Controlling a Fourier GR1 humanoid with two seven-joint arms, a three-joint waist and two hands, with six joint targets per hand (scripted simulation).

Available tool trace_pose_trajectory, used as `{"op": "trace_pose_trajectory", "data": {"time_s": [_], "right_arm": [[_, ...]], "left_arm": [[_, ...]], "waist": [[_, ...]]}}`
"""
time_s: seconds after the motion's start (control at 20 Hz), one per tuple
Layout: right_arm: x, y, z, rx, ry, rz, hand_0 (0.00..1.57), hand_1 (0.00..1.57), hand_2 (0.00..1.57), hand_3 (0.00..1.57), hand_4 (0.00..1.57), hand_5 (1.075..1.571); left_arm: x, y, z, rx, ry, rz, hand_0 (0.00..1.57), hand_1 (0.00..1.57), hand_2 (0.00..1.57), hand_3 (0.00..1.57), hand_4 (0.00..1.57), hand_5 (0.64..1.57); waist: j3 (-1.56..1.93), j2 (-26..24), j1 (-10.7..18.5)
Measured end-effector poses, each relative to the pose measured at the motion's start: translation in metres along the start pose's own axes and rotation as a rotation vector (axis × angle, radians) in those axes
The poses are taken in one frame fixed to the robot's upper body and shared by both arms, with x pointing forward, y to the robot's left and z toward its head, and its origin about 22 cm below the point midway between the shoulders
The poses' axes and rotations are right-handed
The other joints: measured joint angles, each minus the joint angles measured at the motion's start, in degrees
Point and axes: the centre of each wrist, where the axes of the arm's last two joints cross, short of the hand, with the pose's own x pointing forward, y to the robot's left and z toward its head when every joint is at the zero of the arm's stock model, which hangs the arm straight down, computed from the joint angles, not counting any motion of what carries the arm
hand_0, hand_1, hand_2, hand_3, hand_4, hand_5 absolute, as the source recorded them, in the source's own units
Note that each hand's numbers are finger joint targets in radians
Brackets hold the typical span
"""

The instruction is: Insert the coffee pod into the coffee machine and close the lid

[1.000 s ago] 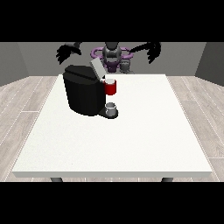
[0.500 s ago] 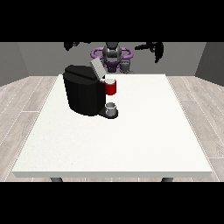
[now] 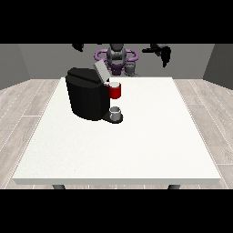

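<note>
A large white desk (image 3: 136, 145) is seen from across its near edge, with the robot (image 3: 117, 57) small at the far side. A black coffee machine (image 3: 86, 93) is placed on the left half of the desk, toward the far edge. Its grey lid (image 3: 101, 71) is raised and tilted up at the top right of the body, so the machine is shown open. A red holder (image 3: 115, 91) projects from the right face of the machine, just below the lid; something pale is seen at its top, but whether this is the coffee pod cannot be told. Directly beneath the red part, a small grey cup (image 3: 116, 112) is set on the machine's dark base, close against the machine's right side.

Both arms are held out, well above the desk and well apart from the machine. The hand at the view's right (image 3: 164, 55) is held out beside the robot's waist, with its fingers hanging downward; whether they are released or clenched cannot be told, and nothing is seen to be grasped in it. The hand at the view's left (image 3: 78, 46) is shown only partly, at the upper limit of the scene, and the state of it cannot be told either.

Neither hand is in contact with the lid, the red part or the cup. The desk is surrounded by pale wood-plank floor (image 3: 27, 104), and grey walls are seen behind the robot.
</note>
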Motion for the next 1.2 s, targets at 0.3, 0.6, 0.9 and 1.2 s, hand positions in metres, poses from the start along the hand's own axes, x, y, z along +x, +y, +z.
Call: {"op": "trace_pose_trajectory", "data": {"time_s": [0.3,0.6,0.9,1.2], "right_arm": [[-0.003,0.002,-0.011,0.021,-0.012,-0.008,0.0,0.0,0.0,0.0,0.0,1.571],[0.0,-0.006,-0.026,0.018,-0.01,-0.034,0.0,0.0,0.0,0.0,0.0,1.571],[0.006,-0.002,-0.046,0.032,-0.035,-0.035,0.0,0.0,0.0,0.0,0.0,1.571],[0.01,0.005,-0.059,0.065,-0.045,-0.016,0.0,0.0,0.0,0.0,0.0,1.571]], "left_arm": [[0.012,-0.005,0.013,0.004,-0.036,0.01,0.0,0.0,0.0,0.0,0.0,1.571],[0.025,0.001,0.029,0.029,-0.076,0.024,0.0,0.0,0.0,0.0,0.0,1.571],[0.033,-0.001,0.041,0.054,-0.107,-0.002,0.0,0.0,0.0,0.0,0.0,1.571],[0.044,0.011,0.05,0.081,-0.132,-0.02,0.0,0.0,0.0,0.0,0.0,1.571]], "waist": [[0.01,2.77,0.98],[0.01,6.15,1.37],[0.01,9.96,0.73],[0.0,12.03,-0.31]]}}
